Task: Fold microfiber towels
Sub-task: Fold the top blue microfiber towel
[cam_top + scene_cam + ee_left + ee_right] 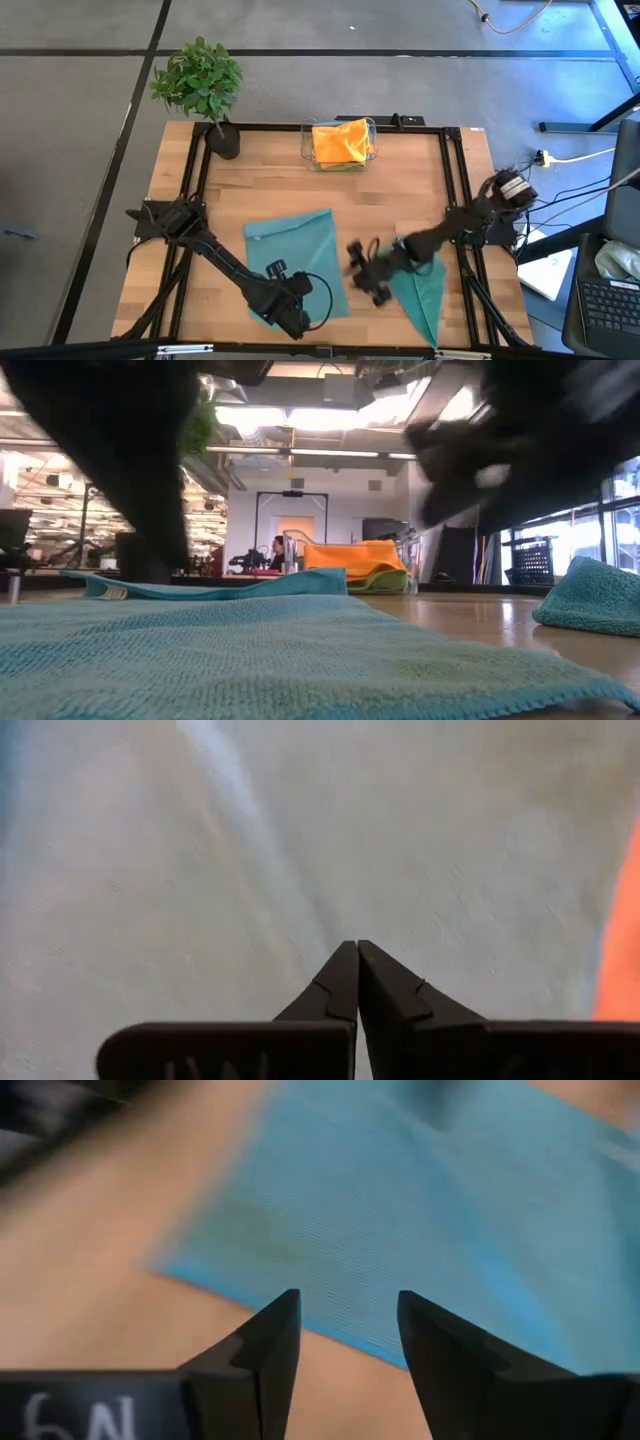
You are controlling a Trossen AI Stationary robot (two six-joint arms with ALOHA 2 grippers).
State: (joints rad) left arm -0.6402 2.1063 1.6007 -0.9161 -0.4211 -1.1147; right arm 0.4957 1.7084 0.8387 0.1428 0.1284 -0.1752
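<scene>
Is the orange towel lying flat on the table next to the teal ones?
No. In the high view the orange towel sits in the clear bin at the table's far edge, apart from the teal towels.

right end effector (pixel 362 272): motion-blurred | folded teal towel (pixel 592 596): cut off by edge

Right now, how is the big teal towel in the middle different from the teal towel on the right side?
The middle teal towel lies spread out flat, roughly square; the right teal towel is bunched into a narrow pointed shape. The middle one covers more table. The left gripper is shut at the middle towel's near edge, while the right gripper is open, between the two towels. Both are the same teal colour and lie on the wooden table.
</scene>
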